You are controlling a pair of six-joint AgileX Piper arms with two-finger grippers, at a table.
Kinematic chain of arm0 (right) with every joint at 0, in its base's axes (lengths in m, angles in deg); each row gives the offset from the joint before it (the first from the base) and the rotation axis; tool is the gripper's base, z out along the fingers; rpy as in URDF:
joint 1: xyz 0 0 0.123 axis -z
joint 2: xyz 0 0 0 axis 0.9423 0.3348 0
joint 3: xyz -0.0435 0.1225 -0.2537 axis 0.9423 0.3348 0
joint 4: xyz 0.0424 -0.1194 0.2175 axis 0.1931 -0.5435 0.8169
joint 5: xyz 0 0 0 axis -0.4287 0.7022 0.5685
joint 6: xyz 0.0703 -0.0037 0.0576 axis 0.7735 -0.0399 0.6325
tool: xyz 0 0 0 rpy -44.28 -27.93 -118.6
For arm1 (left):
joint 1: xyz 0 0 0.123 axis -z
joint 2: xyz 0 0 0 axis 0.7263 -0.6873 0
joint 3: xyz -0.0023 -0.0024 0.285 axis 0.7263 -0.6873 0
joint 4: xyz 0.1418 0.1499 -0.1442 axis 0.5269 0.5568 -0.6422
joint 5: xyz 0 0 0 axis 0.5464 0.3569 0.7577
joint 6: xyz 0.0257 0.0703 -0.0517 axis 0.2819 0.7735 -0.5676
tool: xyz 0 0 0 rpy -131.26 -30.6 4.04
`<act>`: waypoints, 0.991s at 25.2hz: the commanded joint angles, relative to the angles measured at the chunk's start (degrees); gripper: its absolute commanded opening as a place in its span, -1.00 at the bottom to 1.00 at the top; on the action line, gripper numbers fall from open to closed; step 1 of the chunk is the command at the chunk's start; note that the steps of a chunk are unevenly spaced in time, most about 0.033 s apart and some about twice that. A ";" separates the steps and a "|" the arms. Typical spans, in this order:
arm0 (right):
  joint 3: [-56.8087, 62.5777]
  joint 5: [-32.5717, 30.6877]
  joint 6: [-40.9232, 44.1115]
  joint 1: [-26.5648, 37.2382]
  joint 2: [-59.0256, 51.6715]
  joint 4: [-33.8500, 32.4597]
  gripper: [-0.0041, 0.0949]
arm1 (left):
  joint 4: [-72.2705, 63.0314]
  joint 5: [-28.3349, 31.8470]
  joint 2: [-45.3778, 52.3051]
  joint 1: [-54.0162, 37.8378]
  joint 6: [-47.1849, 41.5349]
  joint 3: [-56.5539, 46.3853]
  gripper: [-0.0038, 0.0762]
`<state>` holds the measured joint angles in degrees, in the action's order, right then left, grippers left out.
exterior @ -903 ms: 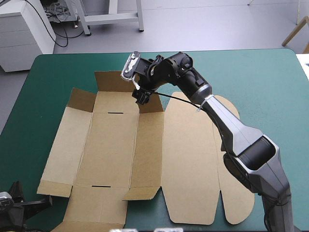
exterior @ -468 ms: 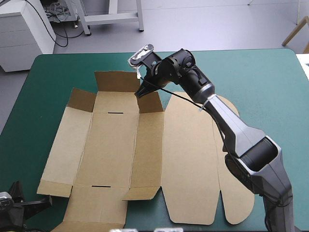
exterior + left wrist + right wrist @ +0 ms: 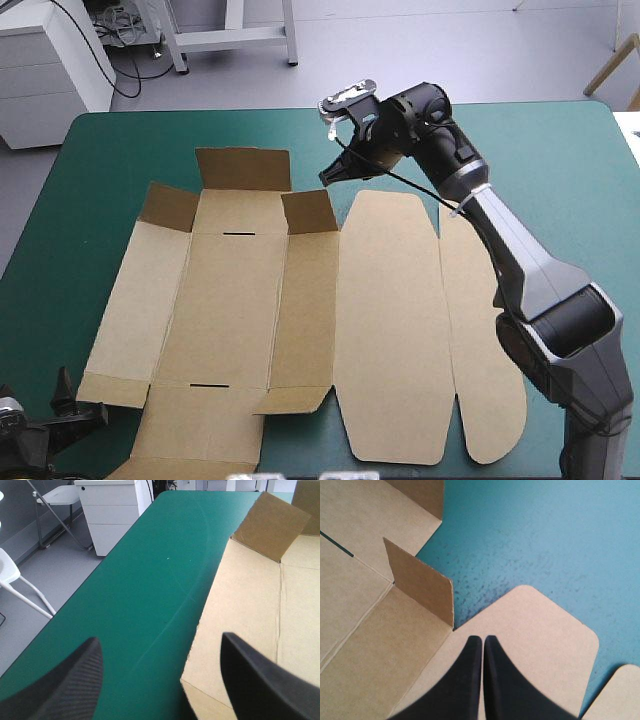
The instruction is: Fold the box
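One upright flap (image 3: 419, 582) of the box (image 3: 240, 300) stands near the closed right jaws.

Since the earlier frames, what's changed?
The right gripper swung away from the small far flap of the box, off to its right. It now hangs over the far end of the lid panel, fingers shut on nothing. The box lies as before, that flap standing. The left gripper stays open by the box's near left corner.

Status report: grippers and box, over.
Left gripper open, at near corner of box. Right gripper shut, empty, above lid tip. Box mostly flat, nothing blocking.
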<state>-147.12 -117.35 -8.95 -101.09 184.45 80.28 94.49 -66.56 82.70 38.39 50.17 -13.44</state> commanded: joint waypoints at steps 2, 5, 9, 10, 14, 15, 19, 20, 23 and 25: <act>6.27 2.34 -0.79 1.80 -8.19 0.00 -0.93 | -0.04 4.34 0.54 0.19 -0.76 1.46 0.34; 15.11 6.03 -0.79 3.12 -13.25 0.00 -0.93 | 0.19 4.76 -0.22 0.19 -0.40 1.58 0.34; 29.04 12.62 0.32 5.68 -22.07 0.91 -0.93 | 0.32 6.91 -4.88 0.19 -0.19 4.70 0.34; 32.67 14.16 0.31 6.38 -24.62 1.22 -0.93 | 0.44 8.16 -6.88 0.19 0.28 6.16 0.34; 45.00 18.47 0.45 8.34 -33.83 1.47 -0.93 | 1.75 11.51 -16.85 0.19 1.31 13.02 0.34; 50.31 20.28 0.45 8.93 -38.28 1.56 -0.93 | 1.84 11.64 -22.99 0.19 3.71 17.98 0.34; 59.57 22.78 1.36 8.93 -46.72 2.41 -0.93 | 1.84 10.88 -37.23 0.19 6.11 27.28 0.34; 61.00 22.82 1.36 8.93 -47.82 2.83 -0.93 | 2.18 10.04 -39.94 0.19 6.23 29.08 0.34; 65.04 22.59 1.36 8.93 -52.01 4.07 -0.93 | 2.06 4.61 -48.68 0.19 6.39 35.30 0.34; 68.33 22.69 1.09 8.93 -55.48 5.10 -0.93 | -2.78 1.92 -55.07 0.19 8.54 38.13 0.34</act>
<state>-79.20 -97.70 -7.78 -92.65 132.38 84.58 94.40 -65.50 31.24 38.39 57.12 21.16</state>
